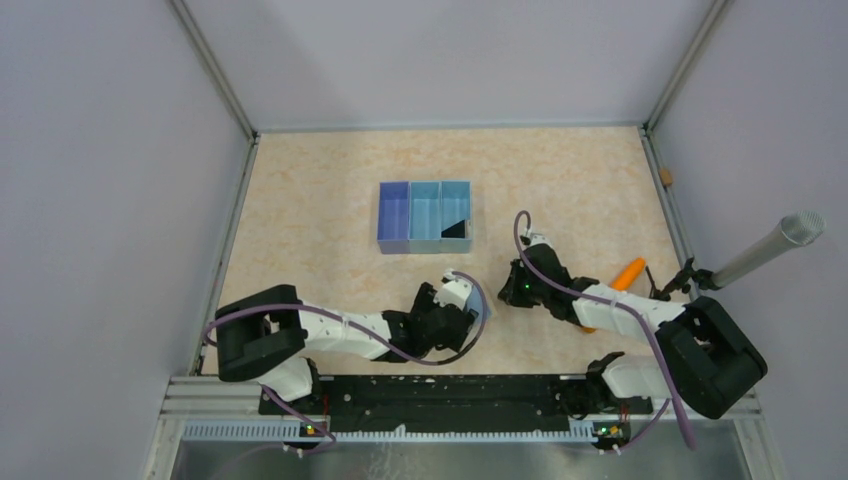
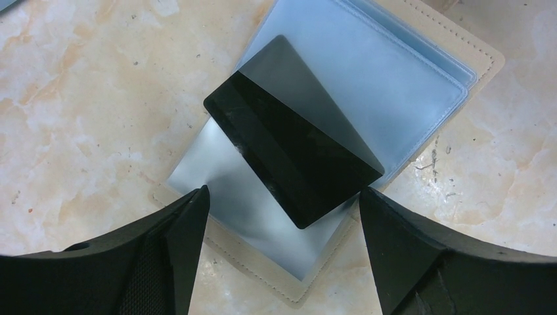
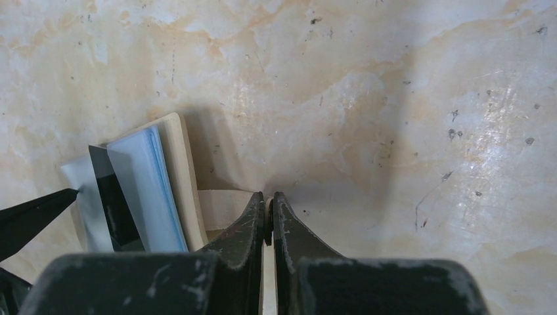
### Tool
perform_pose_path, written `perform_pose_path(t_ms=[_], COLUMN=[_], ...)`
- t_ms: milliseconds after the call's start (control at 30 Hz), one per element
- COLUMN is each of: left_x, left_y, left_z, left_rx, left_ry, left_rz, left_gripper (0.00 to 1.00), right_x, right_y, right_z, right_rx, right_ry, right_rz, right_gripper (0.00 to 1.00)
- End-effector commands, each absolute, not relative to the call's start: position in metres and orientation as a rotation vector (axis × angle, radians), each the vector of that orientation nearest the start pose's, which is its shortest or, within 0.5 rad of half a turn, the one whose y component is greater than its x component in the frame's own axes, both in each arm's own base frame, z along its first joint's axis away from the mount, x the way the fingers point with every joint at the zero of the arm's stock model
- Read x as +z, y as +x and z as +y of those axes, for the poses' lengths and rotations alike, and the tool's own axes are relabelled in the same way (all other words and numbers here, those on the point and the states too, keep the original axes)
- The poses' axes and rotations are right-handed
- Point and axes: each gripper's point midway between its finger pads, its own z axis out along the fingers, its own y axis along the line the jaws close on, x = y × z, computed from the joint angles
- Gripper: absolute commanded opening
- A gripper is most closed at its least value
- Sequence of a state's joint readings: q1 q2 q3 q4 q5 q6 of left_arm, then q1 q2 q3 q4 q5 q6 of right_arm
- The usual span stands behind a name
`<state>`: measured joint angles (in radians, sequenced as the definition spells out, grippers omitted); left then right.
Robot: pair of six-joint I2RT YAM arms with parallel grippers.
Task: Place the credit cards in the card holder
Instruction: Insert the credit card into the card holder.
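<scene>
Your left gripper hangs low over the card holder with its jaws spread wide, one black finger at each side of the lower half and neither touching anything. The holder lies open and flat on the table, close to the near edge and about midway along it, between your two grippers. Its beige stitched cover shows under clear, bluish plastic sleeves. One credit card rests slantwise, partly tucked under one of those sleeves; in the left wrist view it looks dark grey with a black band across it. Your right gripper is down at the table beside the holder, toward the right edge, with its fingers pressed together on a beige flap that runs out from the holder's cover. Farther off, the blue tray sits in the middle of the table, toward the far edge, with a dark shape in its right-hand compartment that is too small to identify. An orange object lies near the right edge, just behind your right arm.
</scene>
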<state>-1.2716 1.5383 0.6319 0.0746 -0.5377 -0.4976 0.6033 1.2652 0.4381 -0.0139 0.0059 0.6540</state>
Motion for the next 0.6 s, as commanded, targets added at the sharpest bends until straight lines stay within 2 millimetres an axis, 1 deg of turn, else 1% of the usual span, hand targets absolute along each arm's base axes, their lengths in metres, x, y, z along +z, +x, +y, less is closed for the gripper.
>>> perform_pose_path(t_ms=[0, 300, 567], left_x=[0.031, 0.044, 0.056], left_y=[0.177, 0.183, 0.184], left_z=[-0.306, -0.317, -0.326], left_rx=[-0.264, -0.308, -0.367], left_ry=[0.590, 0.551, 0.525], left_rz=[2.173, 2.149, 2.131], left_gripper=[0.88, 0.88, 0.89], right_x=[-0.015, -0.019, -0.020], right_y=[0.191, 0.186, 0.187], right_z=[0.167, 0.165, 0.164], right_rx=[0.483, 0.477, 0.463], right_ry=[0.041, 0.041, 0.049], right_rz=[2.653, 2.674, 2.676], right_gripper=[0.00, 0.00, 0.00])
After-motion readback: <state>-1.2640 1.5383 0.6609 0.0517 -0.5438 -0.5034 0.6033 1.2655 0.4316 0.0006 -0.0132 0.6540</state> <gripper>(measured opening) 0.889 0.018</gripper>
